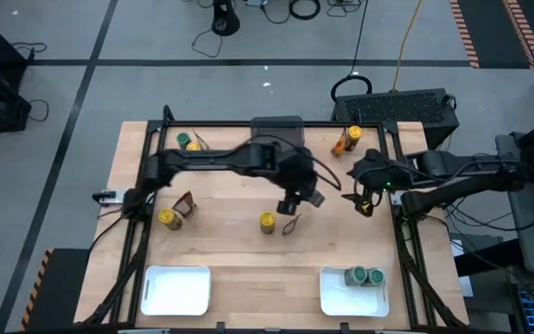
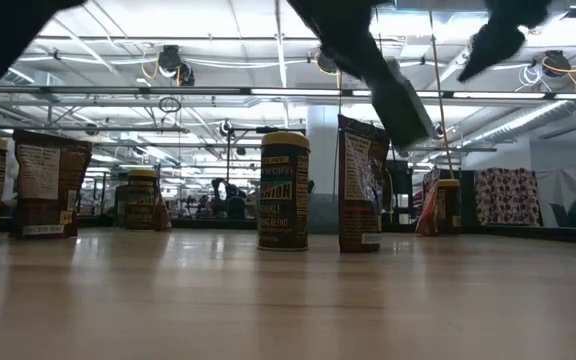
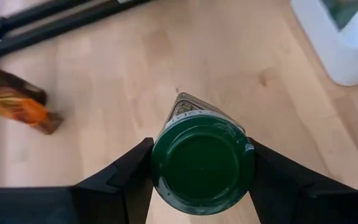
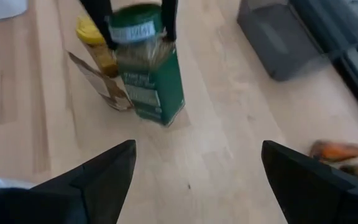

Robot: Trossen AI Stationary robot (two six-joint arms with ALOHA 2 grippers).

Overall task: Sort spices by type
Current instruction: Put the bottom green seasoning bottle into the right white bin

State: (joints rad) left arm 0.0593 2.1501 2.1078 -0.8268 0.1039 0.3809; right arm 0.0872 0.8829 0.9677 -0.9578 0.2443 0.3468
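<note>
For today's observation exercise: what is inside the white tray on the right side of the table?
The right tray holds two green-lidded jars side by side near its far edge; the rest shows bare white. Anything beneath the jars is covered.

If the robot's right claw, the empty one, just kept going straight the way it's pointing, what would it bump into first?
Probably the bare wooden table top; it lies almost dead ahead of the open right gripper. Depth is hard to judge.
</note>
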